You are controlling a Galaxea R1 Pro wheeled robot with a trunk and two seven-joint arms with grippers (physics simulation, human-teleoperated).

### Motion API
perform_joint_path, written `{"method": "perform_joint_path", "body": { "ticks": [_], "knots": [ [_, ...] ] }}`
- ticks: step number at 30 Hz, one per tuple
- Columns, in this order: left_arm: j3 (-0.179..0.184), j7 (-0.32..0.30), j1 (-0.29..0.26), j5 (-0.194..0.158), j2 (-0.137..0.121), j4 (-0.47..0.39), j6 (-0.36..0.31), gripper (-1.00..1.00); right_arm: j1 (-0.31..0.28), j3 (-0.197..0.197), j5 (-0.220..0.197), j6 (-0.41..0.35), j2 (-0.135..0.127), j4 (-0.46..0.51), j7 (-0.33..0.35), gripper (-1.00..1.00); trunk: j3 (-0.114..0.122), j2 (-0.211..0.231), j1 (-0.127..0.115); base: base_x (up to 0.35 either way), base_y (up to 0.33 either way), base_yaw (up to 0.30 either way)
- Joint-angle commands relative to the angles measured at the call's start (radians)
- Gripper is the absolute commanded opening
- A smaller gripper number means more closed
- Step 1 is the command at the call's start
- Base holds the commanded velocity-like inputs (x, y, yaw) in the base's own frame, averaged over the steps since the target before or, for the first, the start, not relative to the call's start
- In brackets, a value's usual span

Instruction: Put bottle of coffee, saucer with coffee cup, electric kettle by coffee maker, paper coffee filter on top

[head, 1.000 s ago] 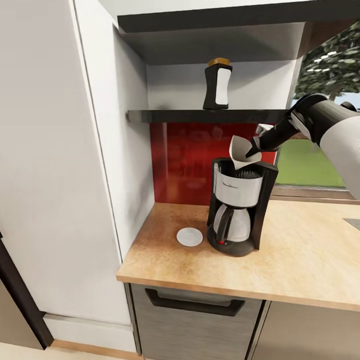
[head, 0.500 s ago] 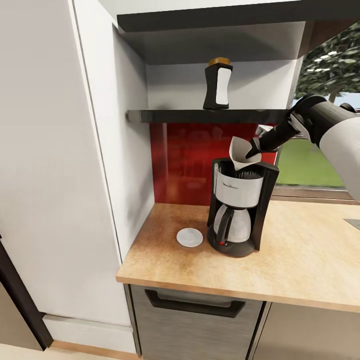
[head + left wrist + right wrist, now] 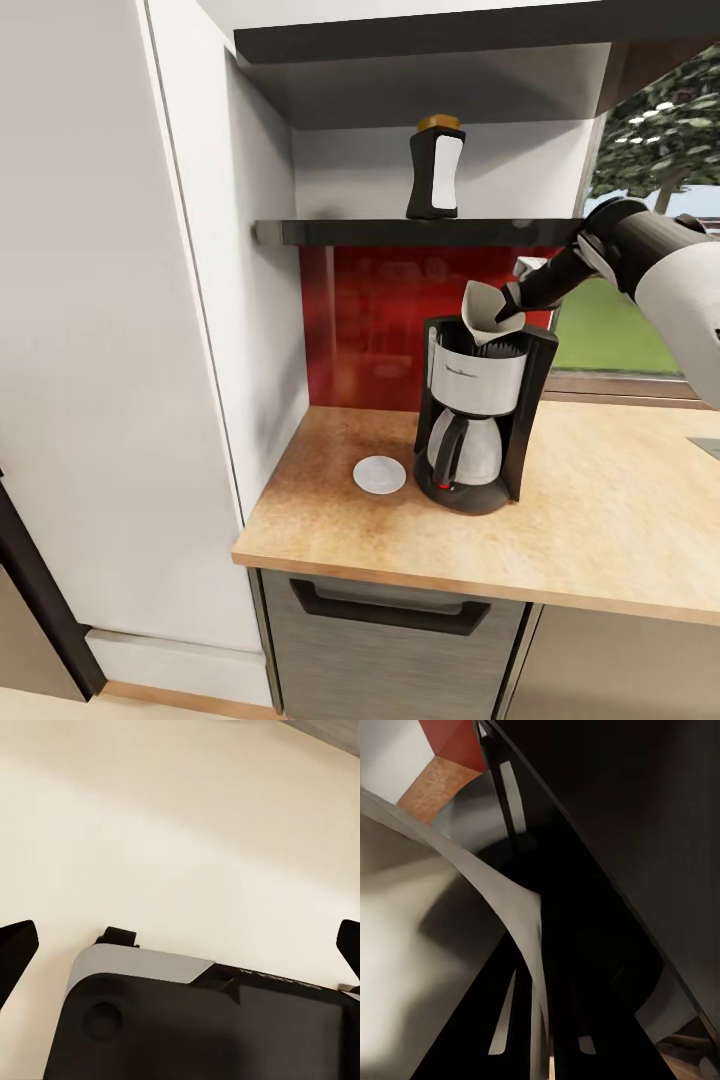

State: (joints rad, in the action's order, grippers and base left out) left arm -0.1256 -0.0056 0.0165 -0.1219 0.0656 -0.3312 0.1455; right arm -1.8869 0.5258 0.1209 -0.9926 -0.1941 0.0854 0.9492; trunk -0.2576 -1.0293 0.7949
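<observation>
Paper coffee filter, white and cone-shaped (image 3: 487, 312), sits tilted at the top of the black and silver coffee maker (image 3: 480, 410), pinched at its rim by the right gripper (image 3: 508, 306).

On the wooden countertop (image 3: 600, 520), a small white round saucer (image 3: 379, 474) lies just beside the machine. The dark, brown-capped bottle of coffee (image 3: 435, 170) stands on the black shelf (image 3: 400, 232). The left gripper (image 3: 180, 945) has its fingers spread wide over a pale surface.

A white paper coffee filter (image 3: 488, 311) sits tilted atop the black coffee maker (image 3: 480, 412), white saucer (image 3: 379, 474) just beside it.
</observation>
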Motion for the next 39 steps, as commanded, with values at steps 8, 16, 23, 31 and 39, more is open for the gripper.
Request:
{"method": "perform_joint_path", "body": {
  "ticks": [8,16,23,31,39],
  "knots": [
    [0.000,-0.001,0.000,-0.010,0.001,-0.002,0.001,1.00,0.011,0.001,0.008,-0.006,0.006,0.002,0.005,-1.00,-0.001,-0.001,0.000,0.000,0.000,0.000],
    [0.000,-0.001,0.000,-0.010,0.000,-0.002,0.001,1.00,0.017,0.002,0.008,-0.006,0.008,0.002,0.005,-1.00,-0.001,-0.001,0.000,0.000,0.000,0.000],
    [0.000,-0.001,0.000,-0.010,0.000,-0.002,0.001,1.00,0.017,0.002,0.008,-0.006,0.008,0.003,0.005,-1.00,-0.001,-0.001,0.000,0.000,0.000,0.000],
    [0.000,-0.001,0.000,-0.010,0.000,-0.002,0.001,1.00,0.017,0.002,0.008,-0.006,0.008,0.003,0.006,1.00,-0.001,-0.001,0.000,0.000,0.000,0.000],
    [0.000,-0.001,0.000,-0.010,0.000,-0.002,0.001,1.00,0.017,0.003,0.008,-0.006,0.008,0.005,0.006,1.00,-0.001,-0.001,0.000,0.000,0.000,0.000]
  ]
}}
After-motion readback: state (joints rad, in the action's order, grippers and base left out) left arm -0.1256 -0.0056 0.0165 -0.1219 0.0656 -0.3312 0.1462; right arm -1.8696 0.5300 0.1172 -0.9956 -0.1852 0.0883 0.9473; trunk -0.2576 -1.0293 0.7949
